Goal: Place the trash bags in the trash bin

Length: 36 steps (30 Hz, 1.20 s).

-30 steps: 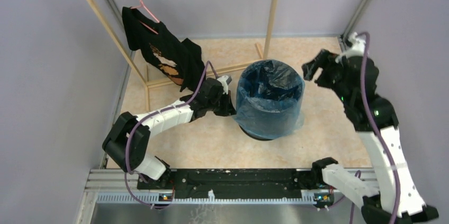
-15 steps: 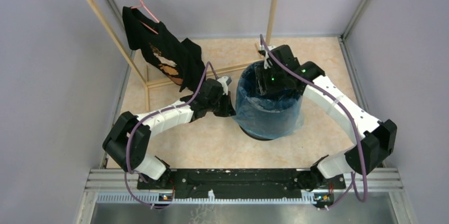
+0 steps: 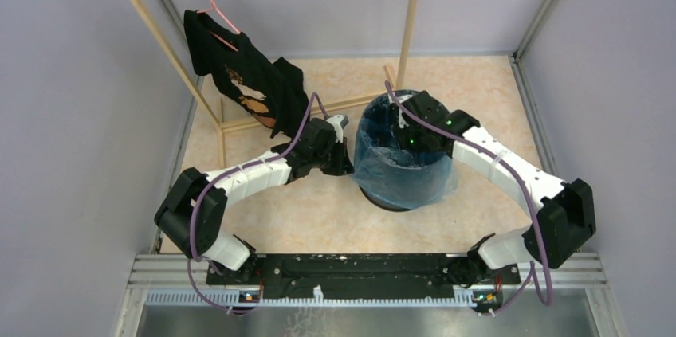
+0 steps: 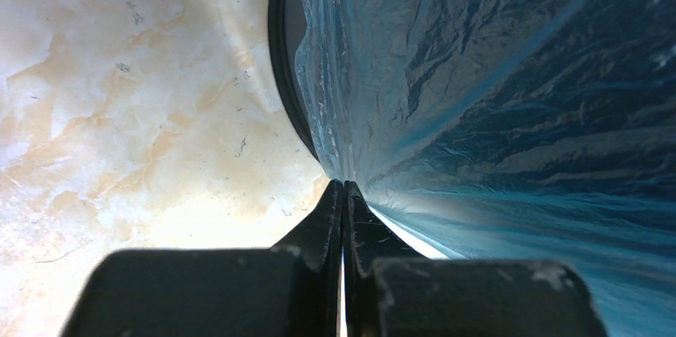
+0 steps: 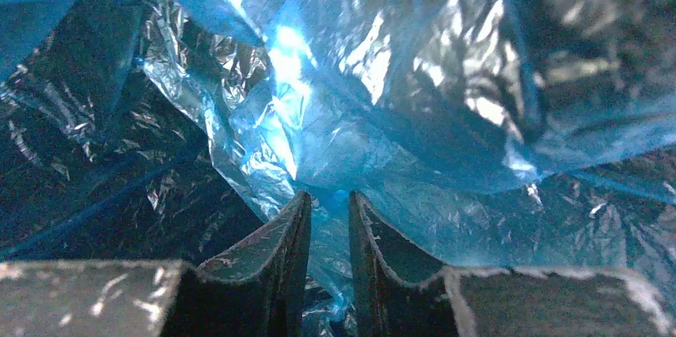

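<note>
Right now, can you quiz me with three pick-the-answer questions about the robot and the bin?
1. Where is the right tool? A) inside the bin B) on a chair C) in a drawer
2. What colour is the bag? A) red B) light blue C) yellow
3. On the left tool, the fingers are: A) wide apart B) missing C) pressed together

Answers: 1 A, its own camera shows crinkly bag all around it; 2 B, the film draped over the bin looks light blue; 3 C, no gap shows between them.
</note>
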Tool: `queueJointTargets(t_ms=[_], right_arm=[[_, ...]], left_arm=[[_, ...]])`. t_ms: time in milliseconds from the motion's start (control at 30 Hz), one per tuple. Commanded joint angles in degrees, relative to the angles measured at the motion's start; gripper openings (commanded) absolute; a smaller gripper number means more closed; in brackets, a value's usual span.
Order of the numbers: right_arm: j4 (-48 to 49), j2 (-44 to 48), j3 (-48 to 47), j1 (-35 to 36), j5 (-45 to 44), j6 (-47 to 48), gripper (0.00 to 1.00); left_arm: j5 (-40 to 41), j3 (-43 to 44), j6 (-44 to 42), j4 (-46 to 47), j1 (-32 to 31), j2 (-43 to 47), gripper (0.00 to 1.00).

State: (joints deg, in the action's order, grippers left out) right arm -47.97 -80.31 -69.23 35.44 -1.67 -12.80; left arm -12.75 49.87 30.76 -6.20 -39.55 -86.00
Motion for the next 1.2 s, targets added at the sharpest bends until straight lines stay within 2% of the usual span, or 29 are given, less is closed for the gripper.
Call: queueJointTargets(t_ms=[0,167,433,733,900,1033,1167], right_arm=[[3.56,4.27,0.95,1.29,-1.45,1.71,0.24],[5.82,4.13,3.38,1.27,1.27,3.51,0.20],[6.84,-2.14,4.53,1.29,3.66,5.73,0.01],[10.59,-8.99,4.95,1.27,3.07,5.54,0.00],[14.24,-12.09,5.95,1.28,3.34,4.60,0.15],[16.69,-14.62,6.37,1.23,4.21,4.29,0.22],[18.59,-17.06,7.25,1.23,4.65,3.73,0.25]], left_arm=[[1.08,1.46,-1.50,1.40,-0.28,0.00,0.00],[0.65,1.86,-1.32,1.51,-0.29,-0.15,0.00],[0.34,2.38,-1.45,1.24,-0.27,-0.54,0.00],[0.88,3.34,-1.41,0.66,-0.31,-0.49,0.00],[1.81,4.18,-1.92,-0.38,-0.26,-0.75,0.01],[1.91,4.01,-1.94,-0.42,-0.29,-0.67,0.04],[2.48,4.25,-2.56,-1.03,-0.27,-0.57,0.08]])
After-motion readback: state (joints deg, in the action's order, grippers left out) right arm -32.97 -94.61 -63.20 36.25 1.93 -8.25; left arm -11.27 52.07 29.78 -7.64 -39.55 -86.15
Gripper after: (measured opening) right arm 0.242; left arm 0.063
